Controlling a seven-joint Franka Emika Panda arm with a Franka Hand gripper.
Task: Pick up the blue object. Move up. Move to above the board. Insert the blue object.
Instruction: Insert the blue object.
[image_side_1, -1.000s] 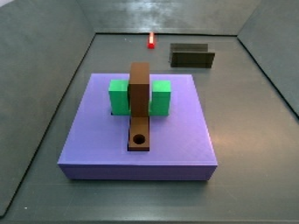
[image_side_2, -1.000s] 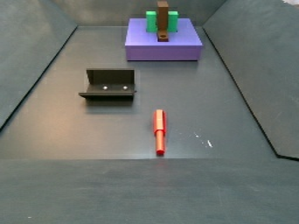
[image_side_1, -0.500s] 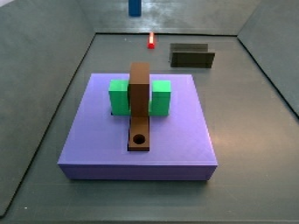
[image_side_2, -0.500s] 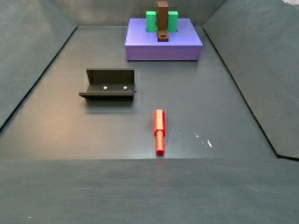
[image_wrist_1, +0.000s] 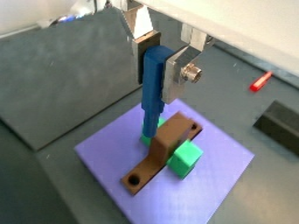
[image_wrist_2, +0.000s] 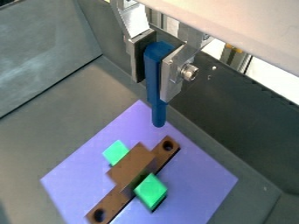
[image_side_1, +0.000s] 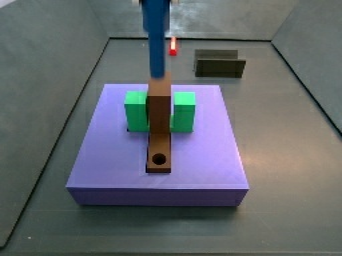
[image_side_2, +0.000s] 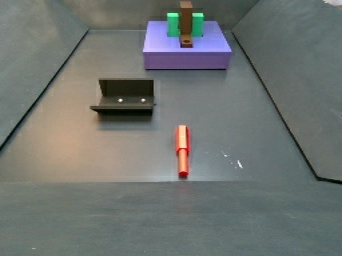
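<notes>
One lavender slab (image_side_1: 160, 150) carries the board (image_side_1: 159, 125); its hole (image_side_1: 160, 159) lies toward 6 o'clock. We judge the gripper (image_wrist_1: 162, 63), clamping the blue object (image_wrist_1: 153, 87) upright above the board, should centre it over that hole before descending.

You find no readable text, label, brand, number or sign anywhere: none on the two-finger gripper (image_wrist_1: 158, 54) high above the slab, the slim blue object (image_wrist_1: 153, 92) it clamps, or the long brown board (image_side_1: 159, 122).
</notes>
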